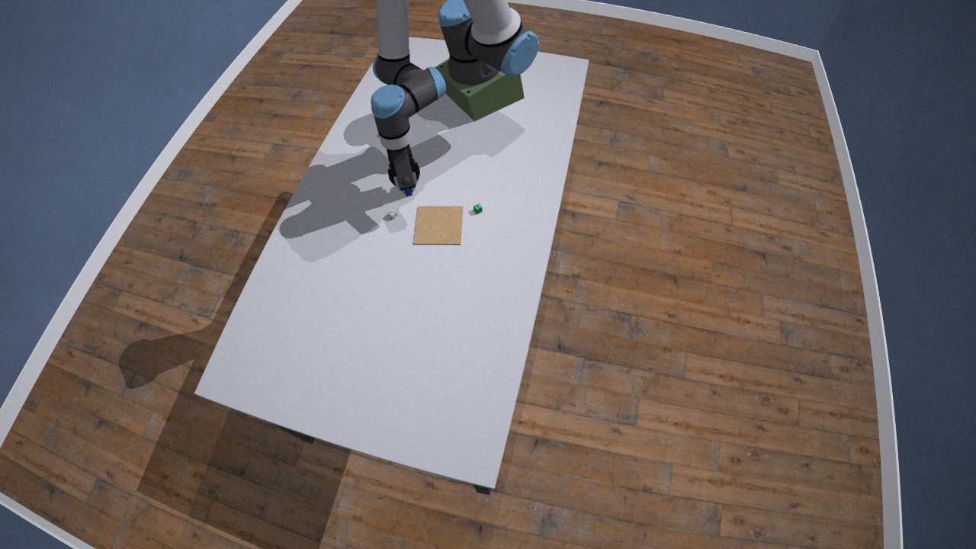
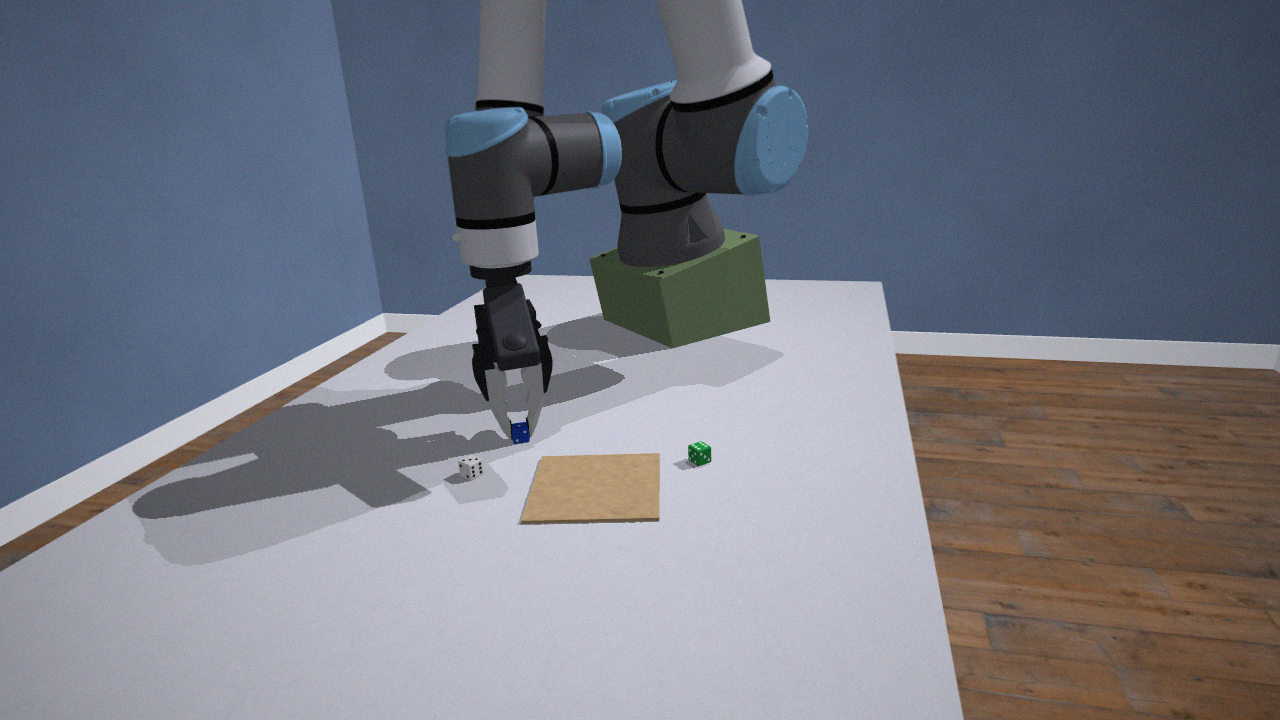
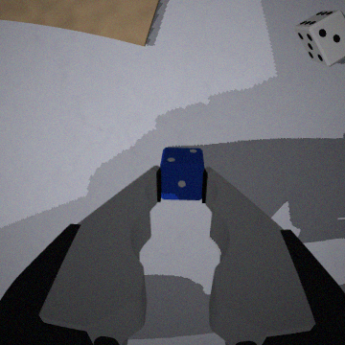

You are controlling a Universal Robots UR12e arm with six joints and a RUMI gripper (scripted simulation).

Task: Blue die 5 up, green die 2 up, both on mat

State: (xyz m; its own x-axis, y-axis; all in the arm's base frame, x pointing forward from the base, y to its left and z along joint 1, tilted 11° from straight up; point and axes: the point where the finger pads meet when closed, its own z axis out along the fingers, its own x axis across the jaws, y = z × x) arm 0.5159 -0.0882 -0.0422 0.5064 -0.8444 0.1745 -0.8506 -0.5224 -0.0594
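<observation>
My gripper (image 1: 408, 190) (image 2: 520, 430) (image 3: 182, 170) is shut on the blue die, with a pad against each side of it. The blue die (image 1: 409, 192) (image 2: 520, 435) (image 3: 182, 173) is at table level behind the mat. In the wrist view it shows one pip on its larger visible face and two on the face toward the mat. The green die (image 1: 477, 209) (image 2: 699, 454) sits on the table right of the mat in the top and exterior views. The tan mat (image 1: 438, 226) (image 2: 595, 488) (image 3: 96, 16) bears no die. The white die (image 1: 392, 215) (image 2: 470, 468) (image 3: 331, 38) sits left of the mat in the top and exterior views.
The arm's green base block (image 1: 488, 98) (image 2: 707, 291) stands at the back of the white table (image 1: 382, 327) (image 2: 537, 608). The arm's shadow falls over the table's left part. The white die is the nearest neighbour to the gripper, in front and to the left in the exterior view.
</observation>
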